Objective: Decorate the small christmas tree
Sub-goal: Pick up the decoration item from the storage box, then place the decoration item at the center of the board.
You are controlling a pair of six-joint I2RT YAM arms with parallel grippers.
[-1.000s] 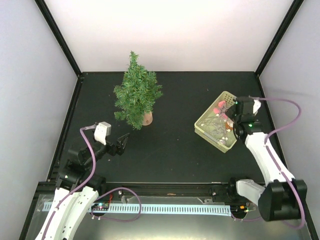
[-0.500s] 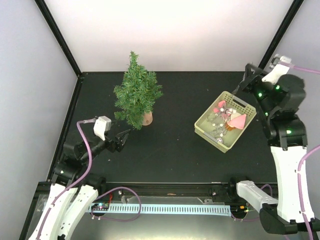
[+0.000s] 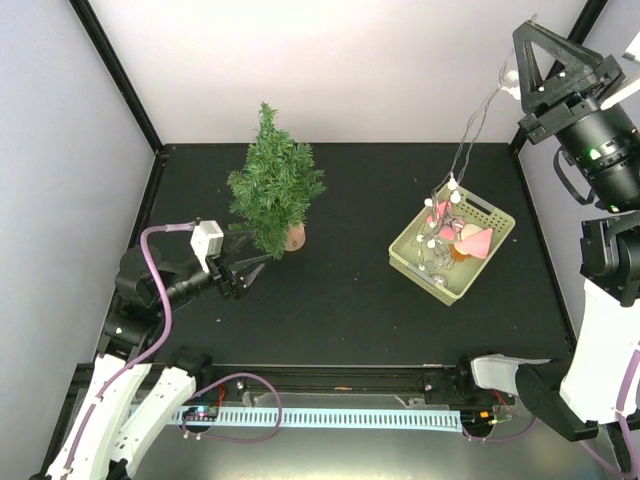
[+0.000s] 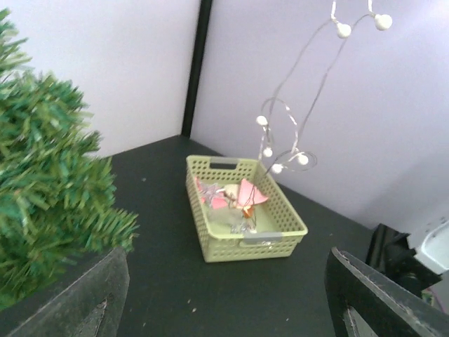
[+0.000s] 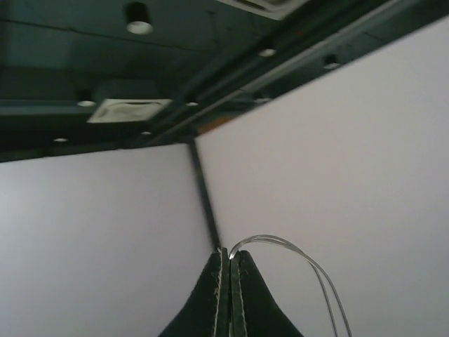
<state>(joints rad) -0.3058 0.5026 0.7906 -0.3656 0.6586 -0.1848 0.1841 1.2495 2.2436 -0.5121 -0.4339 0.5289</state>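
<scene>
My right gripper (image 5: 229, 256) is pressed together on a loop of the light string (image 3: 466, 138), lifted high by the back right corner post (image 3: 592, 14) (little room left on that side). The string's tail hangs into the green basket (image 3: 497, 213) near the right edge of the table (image 3: 350, 290). My left gripper (image 3: 249, 254) stands spread and empty just beside the small christmas tree (image 3: 275, 185), which is upright at back left. Bare table lies between tree and basket. A second ago my right jaws were down in the basket, and my left was further from the tree.
</scene>
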